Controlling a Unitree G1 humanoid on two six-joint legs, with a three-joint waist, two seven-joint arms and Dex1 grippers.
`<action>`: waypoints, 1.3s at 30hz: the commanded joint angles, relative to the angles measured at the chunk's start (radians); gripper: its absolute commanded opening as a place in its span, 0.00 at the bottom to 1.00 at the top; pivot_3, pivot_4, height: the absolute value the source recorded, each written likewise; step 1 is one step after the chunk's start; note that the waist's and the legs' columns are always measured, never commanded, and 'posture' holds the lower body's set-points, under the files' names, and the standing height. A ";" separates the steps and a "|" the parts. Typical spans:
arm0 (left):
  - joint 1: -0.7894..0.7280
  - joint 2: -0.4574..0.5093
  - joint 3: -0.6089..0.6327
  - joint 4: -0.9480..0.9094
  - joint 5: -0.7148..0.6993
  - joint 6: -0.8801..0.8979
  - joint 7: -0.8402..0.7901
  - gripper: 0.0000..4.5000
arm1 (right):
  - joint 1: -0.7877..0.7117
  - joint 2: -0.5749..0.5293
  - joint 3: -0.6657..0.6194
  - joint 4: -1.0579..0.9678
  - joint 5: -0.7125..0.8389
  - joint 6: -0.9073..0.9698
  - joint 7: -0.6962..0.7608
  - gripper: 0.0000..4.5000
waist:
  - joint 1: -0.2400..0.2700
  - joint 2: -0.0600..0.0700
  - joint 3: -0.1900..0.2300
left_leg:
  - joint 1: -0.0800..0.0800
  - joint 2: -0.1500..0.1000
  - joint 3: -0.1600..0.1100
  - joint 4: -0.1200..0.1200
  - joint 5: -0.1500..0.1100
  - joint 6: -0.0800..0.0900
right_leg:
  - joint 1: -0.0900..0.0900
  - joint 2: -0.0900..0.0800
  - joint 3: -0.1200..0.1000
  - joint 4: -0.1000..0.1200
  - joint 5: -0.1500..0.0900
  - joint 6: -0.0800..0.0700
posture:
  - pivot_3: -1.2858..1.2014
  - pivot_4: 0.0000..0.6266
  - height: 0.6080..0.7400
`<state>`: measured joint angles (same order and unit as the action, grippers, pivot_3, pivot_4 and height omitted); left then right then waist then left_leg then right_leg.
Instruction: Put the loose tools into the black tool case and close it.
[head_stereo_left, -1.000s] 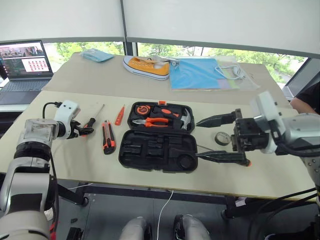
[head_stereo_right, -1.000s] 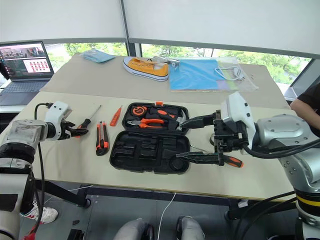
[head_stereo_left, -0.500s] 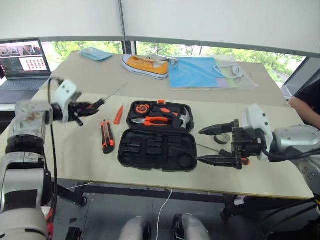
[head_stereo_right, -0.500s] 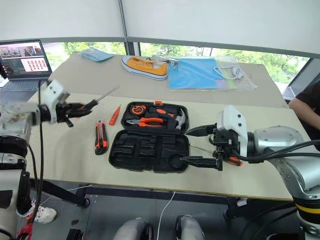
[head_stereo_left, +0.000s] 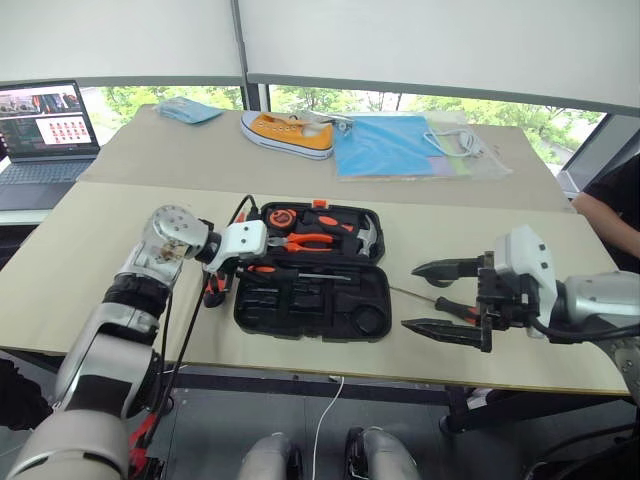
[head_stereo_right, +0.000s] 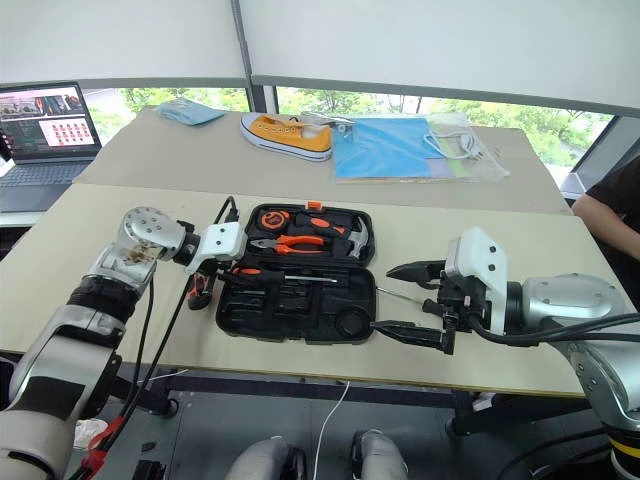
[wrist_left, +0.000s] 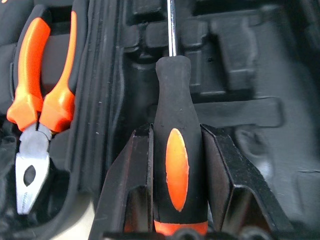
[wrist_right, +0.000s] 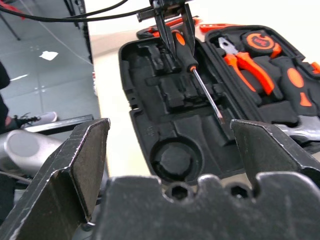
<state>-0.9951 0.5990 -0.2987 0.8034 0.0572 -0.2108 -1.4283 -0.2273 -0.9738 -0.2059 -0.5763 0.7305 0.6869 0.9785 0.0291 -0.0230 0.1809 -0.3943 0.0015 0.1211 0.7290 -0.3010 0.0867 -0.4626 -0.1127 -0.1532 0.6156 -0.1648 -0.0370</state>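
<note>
Align the screwdriver (wrist_left: 172, 150) with its long moulded recess before release, keeping the shaft level and parallel to the hinge. The left gripper (wrist_left: 175, 165) clamps its orange-and-black handle over the open black tool case (head_stereo_left: 300, 305) at table centre. The right gripper (head_stereo_right: 405, 300) hangs fully spread, empty, beside the case.

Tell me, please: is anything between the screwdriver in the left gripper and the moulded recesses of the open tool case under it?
Nothing visible is in the way. The left gripper is shut on the screwdriver and holds it over the bare recesses of the black tool case. The pliers lie in the other half of the case, off to the side.
</note>
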 joint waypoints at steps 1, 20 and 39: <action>-0.052 -0.019 0.009 0.051 0.019 -0.036 0.027 0.20 | 0.003 0.000 -0.043 -0.038 0.028 0.006 -0.021 1.00 | 0.001 0.000 0.000 | 0.000 0.000 0.000 0.000 0.000 0.001 | 0.000 0.000 0.000 0.000 0.000 0.000 | 0.52 0.24 0.84; -0.081 -0.078 0.080 -0.032 -0.063 0.117 -0.028 0.65 | 0.032 0.011 -0.042 -0.051 0.064 -0.002 -0.058 1.00 | 0.009 0.000 0.000 | -0.002 -0.001 0.000 0.004 -0.003 0.006 | 0.001 -0.001 0.000 -0.003 0.001 0.001 | 0.52 0.24 0.84; -0.003 -0.158 -0.064 0.026 0.155 -0.021 0.211 0.01 | 0.036 0.023 -0.053 -0.037 0.064 0.004 -0.080 1.00 | 0.015 0.000 -0.001 | 0.004 -0.002 0.000 0.005 -0.005 0.008 | 0.007 -0.003 0.000 -0.003 0.002 0.004 | 0.52 0.24 0.84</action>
<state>-1.0165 0.4413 -0.3397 0.8031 0.1792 -0.2261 -1.2339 -0.1918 -0.9533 -0.2164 -0.5860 0.7720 0.6885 0.9099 0.0437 -0.0230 0.1794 -0.3908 -0.0001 0.1210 0.7340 -0.3056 0.0946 -0.4560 -0.1159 -0.1526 0.6131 -0.1621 -0.0325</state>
